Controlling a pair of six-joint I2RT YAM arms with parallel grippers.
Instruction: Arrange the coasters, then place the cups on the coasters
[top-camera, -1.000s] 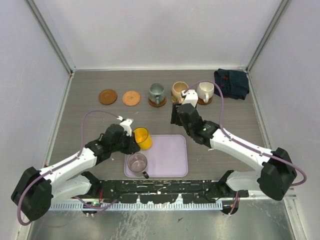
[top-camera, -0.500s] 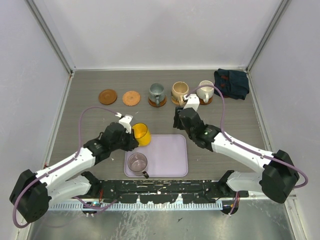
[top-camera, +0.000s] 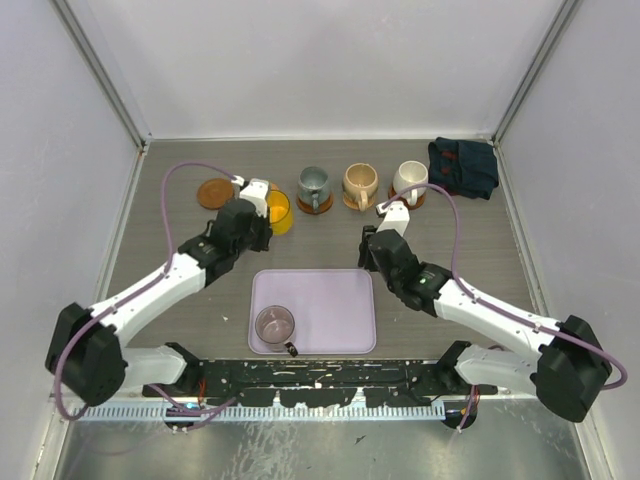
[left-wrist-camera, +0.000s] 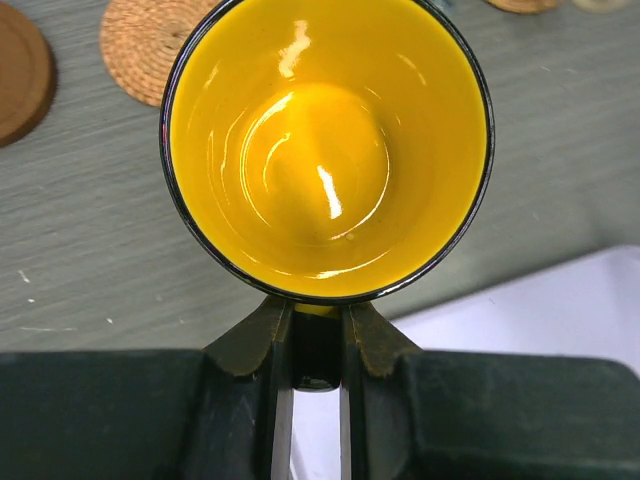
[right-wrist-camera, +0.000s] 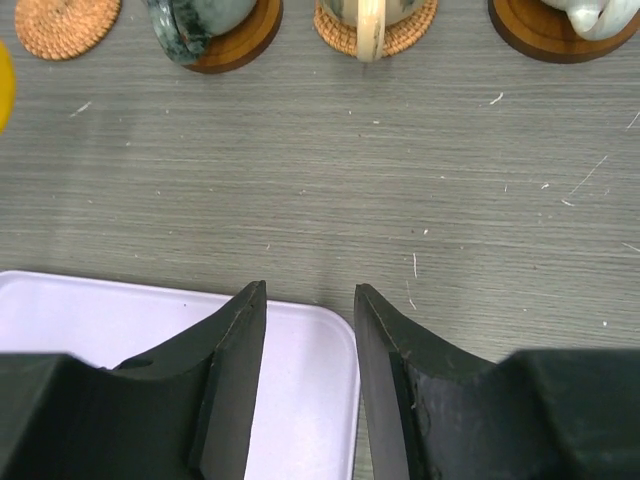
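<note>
My left gripper (top-camera: 262, 208) is shut on the handle of the yellow cup (left-wrist-camera: 325, 150), which it holds just right of a bare woven coaster (left-wrist-camera: 150, 45) and a dark brown coaster (top-camera: 211, 193). The grey-green cup (top-camera: 313, 187), the tan cup (top-camera: 359, 183) and the white cup (top-camera: 409, 180) each stand on a coaster in the back row. The mauve-pink cup (top-camera: 274, 325) stands on the lilac tray (top-camera: 330, 300). My right gripper (right-wrist-camera: 310, 290) is open and empty over the tray's back right corner.
A dark navy cloth (top-camera: 463, 165) lies bunched at the back right corner. The enclosure walls close in the table on three sides. Purple cables loop above both arms.
My left arm has carried the yellow cup from the tray's left edge toward the back, up to the coasters. My right gripper has drawn back from the tan cup, its jaws narrower.
</note>
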